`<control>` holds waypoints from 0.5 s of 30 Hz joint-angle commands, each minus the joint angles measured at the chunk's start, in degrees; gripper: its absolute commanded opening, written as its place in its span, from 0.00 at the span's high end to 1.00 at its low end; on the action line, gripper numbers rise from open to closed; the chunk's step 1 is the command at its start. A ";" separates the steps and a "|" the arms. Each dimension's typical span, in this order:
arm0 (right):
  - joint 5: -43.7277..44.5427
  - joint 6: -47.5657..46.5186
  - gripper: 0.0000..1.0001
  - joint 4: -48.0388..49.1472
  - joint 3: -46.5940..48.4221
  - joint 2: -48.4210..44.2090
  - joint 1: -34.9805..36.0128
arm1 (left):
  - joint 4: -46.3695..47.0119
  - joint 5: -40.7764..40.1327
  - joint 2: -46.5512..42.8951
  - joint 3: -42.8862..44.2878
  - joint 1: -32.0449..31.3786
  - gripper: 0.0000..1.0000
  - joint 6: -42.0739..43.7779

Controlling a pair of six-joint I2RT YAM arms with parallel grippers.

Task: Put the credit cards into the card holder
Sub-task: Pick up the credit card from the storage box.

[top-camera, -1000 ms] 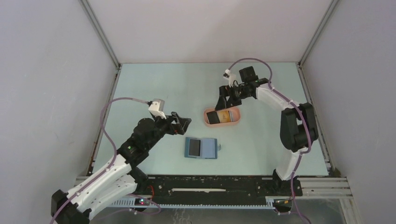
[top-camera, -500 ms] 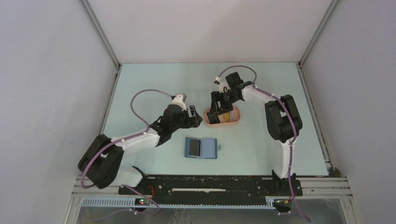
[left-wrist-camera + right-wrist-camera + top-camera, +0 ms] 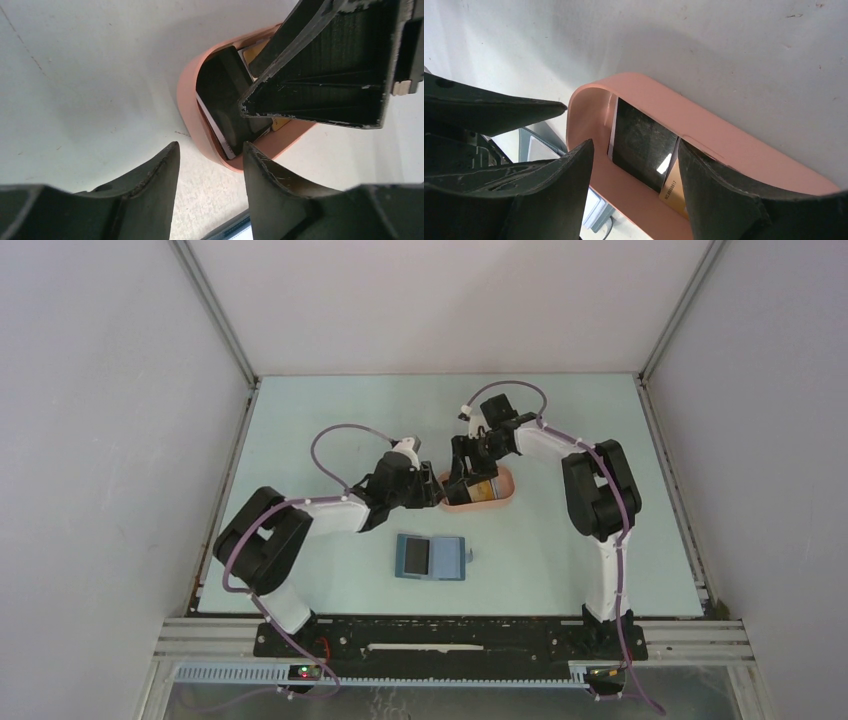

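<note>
- Over the pale green table [image 3: 330, 420], both arms meet at a salmon-pink oval plastic tray [image 3: 505, 490]. The left gripper [image 3: 432, 492] has its fingers apart just outside the tray's rounded end. The right gripper [image 3: 462, 480] is poised above the tray, its fingers also apart.
- The step in hand appears to be lifting a card out. If the left fingers steady the tray wall, it is less likely to slide when the right fingers pinch.
- The card holder, a small blue leather-like folding wallet [image 3: 430, 558], lies open on the table, nearer the robot than the left fingertips and untouched.
- A black rectangular plastic credit card [image 3: 644, 145] lies between the right fingers, on top of pale cards. The fingers should probably close on its long edges and take that card alone.
- Only the overhead view shows the wallet whole and both arms converging.
- The right wrist view shows the fingers straddling the black card, and a gold-printed card [image 3: 674, 190] beneath it.
- The left wrist view shows the tray's end just past the left fingertips and one right finger hanging over the cards. Whether that finger touches a card cannot be told.
</note>
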 commanded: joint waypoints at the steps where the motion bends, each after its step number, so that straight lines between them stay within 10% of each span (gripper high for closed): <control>1: 1.26 0.33 0.28 -0.40 1.31 1.63 0.91 | 1.41 3.02 1.64 3.55 0.38 0.48 -0.72; 15: -2.90 2.55 0.28 3.52 -2.72 0.36 2.22 | 1.66 5.69 3.02 4.48 0.37 0.68 -3.03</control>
